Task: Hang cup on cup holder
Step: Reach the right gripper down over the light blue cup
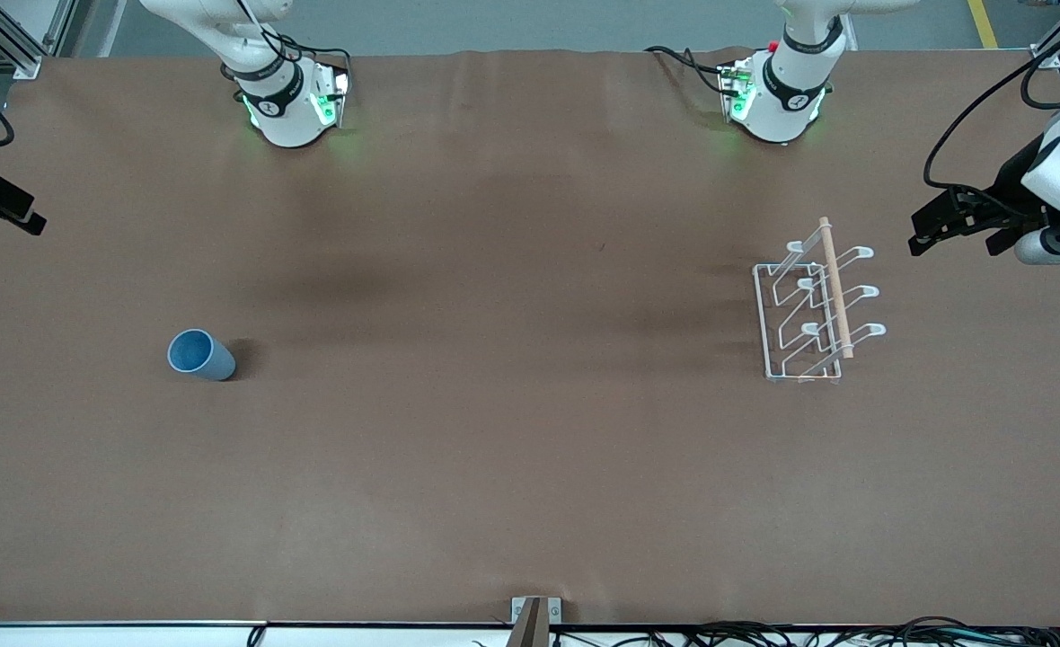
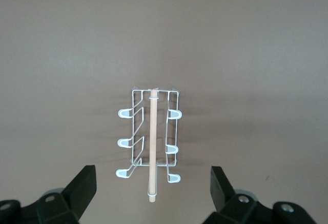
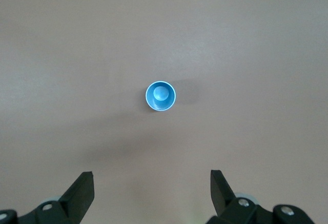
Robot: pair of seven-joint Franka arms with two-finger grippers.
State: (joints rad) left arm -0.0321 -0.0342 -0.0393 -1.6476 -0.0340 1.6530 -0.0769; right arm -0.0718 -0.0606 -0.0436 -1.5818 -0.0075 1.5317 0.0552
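The light-blue cup [image 1: 200,355] stands upright, mouth up, on the brown table toward the right arm's end. It also shows from above in the right wrist view [image 3: 160,96]. The white wire cup holder [image 1: 817,301] with its wooden dowel stands toward the left arm's end, and shows in the left wrist view [image 2: 151,142]. My left gripper [image 1: 957,235] hangs open and empty above the table edge beside the holder; its own view [image 2: 152,183] shows the holder's near end between its spread fingers, well below. My right gripper [image 1: 18,212] is open and empty [image 3: 152,183], high up, apart from the cup.
The brown table cover [image 1: 512,404] spreads wide between cup and holder. Both robot bases [image 1: 287,99] stand along the table's back edge. Cables [image 1: 853,629] lie along the front edge, where a small bracket [image 1: 534,615] stands.
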